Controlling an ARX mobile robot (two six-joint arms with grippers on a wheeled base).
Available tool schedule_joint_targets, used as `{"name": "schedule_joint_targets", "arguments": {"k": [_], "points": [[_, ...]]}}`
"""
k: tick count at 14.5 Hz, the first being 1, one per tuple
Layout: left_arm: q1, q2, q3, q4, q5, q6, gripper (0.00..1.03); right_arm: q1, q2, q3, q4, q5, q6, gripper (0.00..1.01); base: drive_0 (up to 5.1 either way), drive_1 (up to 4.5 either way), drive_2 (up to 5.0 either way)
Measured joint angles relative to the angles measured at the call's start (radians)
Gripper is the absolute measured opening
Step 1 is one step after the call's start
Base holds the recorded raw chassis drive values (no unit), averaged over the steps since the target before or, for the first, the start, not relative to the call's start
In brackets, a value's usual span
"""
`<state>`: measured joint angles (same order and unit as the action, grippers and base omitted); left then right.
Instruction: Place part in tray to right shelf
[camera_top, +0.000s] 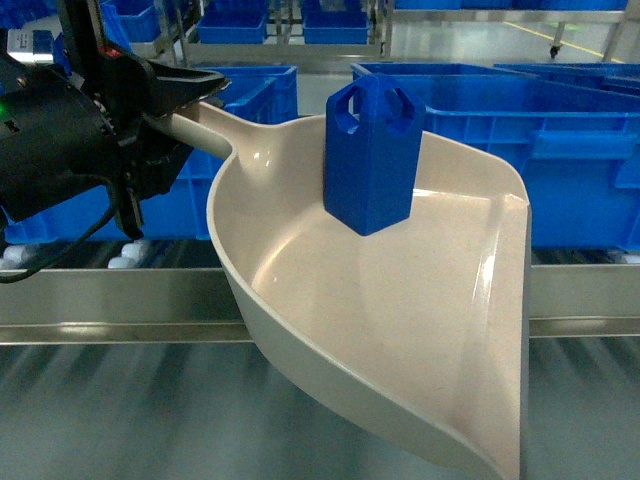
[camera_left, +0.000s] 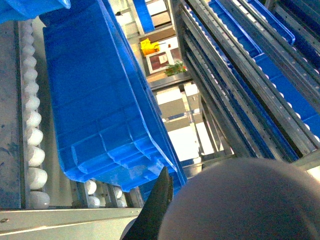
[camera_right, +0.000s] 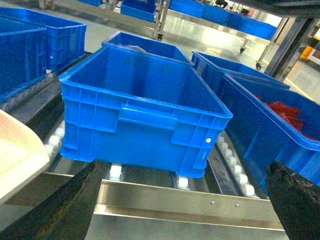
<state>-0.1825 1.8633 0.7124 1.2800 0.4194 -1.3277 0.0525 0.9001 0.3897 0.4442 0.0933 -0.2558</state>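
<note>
Closest to you: the tray (camera_top: 400, 330), lip forward, w/ the part (camera_top: 372, 155) standing upright inside. Your left hand (camera_top: 185, 95) is clamped on the handle. Right hand (camera_right: 180, 210) gapes wide, empty, over the right shelf (camera_right: 190, 205) rail. Crate (camera_right: 145, 110) sits beyond. No readable labels, prob.

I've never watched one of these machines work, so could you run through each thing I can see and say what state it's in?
part: upright in the tray, held by nothing.
tray: lifted, held by its handle.
left gripper: shut on the tray's handle.
right gripper: open, empty.
nearest crate: empty, on the right shelf rollers.
crate at right: holds red pieces.
</note>
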Motion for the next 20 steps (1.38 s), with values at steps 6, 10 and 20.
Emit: {"name": "schedule_joint_targets", "arguments": {"k": [6, 10, 20], "points": [[0.000, 0.000, 0.000, 0.000, 0.000, 0.000, 0.13, 0.000, 0.000, 0.000, 0.000, 0.000, 0.000, 0.98, 0.0, 0.00, 0.0], [-0.054, -0.368, -0.084, -0.151, -0.469, 0.053, 0.13, 0.000, -0.002, 0.000, 0.000, 0.000, 0.000, 0.98, 0.0, 0.00, 0.0], [0.288, -0.502, 0.078, -0.482, -0.627, 0.077, 0.13, 0.000, -0.002, 0.000, 0.000, 0.000, 0.000, 0.98, 0.0, 0.00, 0.0]]}}
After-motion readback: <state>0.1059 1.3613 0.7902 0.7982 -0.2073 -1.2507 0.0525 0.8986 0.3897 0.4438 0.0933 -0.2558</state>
